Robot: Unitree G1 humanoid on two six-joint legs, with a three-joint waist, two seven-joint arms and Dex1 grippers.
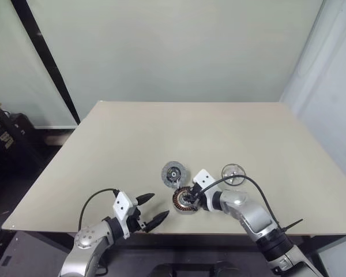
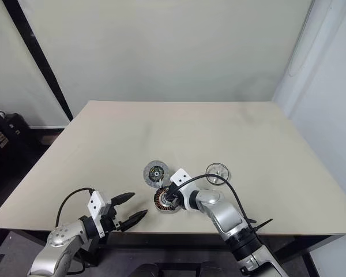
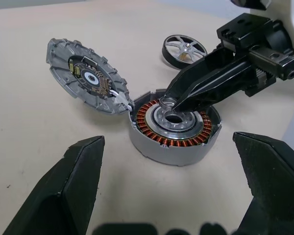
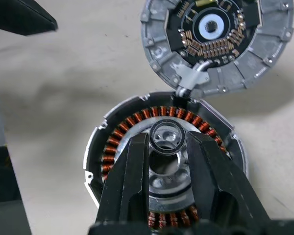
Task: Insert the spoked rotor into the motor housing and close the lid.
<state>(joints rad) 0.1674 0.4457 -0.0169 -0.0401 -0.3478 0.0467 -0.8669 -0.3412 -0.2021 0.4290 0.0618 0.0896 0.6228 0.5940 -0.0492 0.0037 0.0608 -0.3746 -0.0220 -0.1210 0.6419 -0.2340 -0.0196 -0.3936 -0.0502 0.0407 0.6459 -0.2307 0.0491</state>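
Clenched between the right gripper's (image 4: 167, 147) two black fingers is a small clear-centred metal ring (image 4: 167, 135), held directly over the silver centre of the motor housing (image 3: 174, 128), a thick round grey puck with a ring of copper-orange windings. What the ring is for cannot be told; it appears to be set at, or lifted from, the central bore before the rotor goes in. The left gripper (image 1: 150, 211) hangs with its jaws spread wide and empty near the table's front edge, aimed at the housing, probably waiting to steady it.

The lid (image 3: 86, 77), a flat round grey ribbed disc with a dark circuit face, lies face up just beside the housing and is tethered to it by a short wire, so it can be folded over later. The spoked rotor (image 3: 184, 49), a thin silver wheel with open spokes, rests on the beige table (image 1: 161, 133) beyond the housing, not yet inserted.

No brand or legible writing can be made out.
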